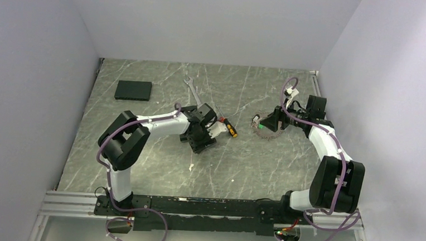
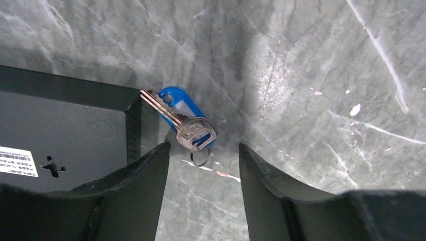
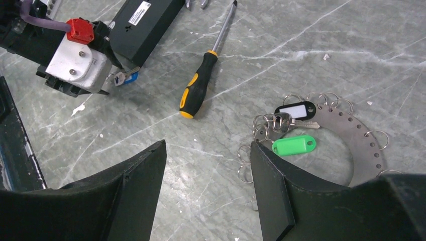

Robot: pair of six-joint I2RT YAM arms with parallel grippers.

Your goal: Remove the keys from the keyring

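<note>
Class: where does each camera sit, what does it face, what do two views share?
Top external: above, behind; looks down at table; left arm, right arm show.
Left wrist: on left arm; faces blue key; left pincer shows.
Right wrist: faces the keyring, green key; right pincer shows.
Shared: both wrist views show the blue key.

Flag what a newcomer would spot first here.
The blue key lies on its own beside the corner of the black box, just ahead of the open left pincer. Further right, the green key and a black-tagged key sit at the inner edge of the big grey keyring, close to the open right pincer. A yellow-and-black screwdriver lies between the two spots.
</note>
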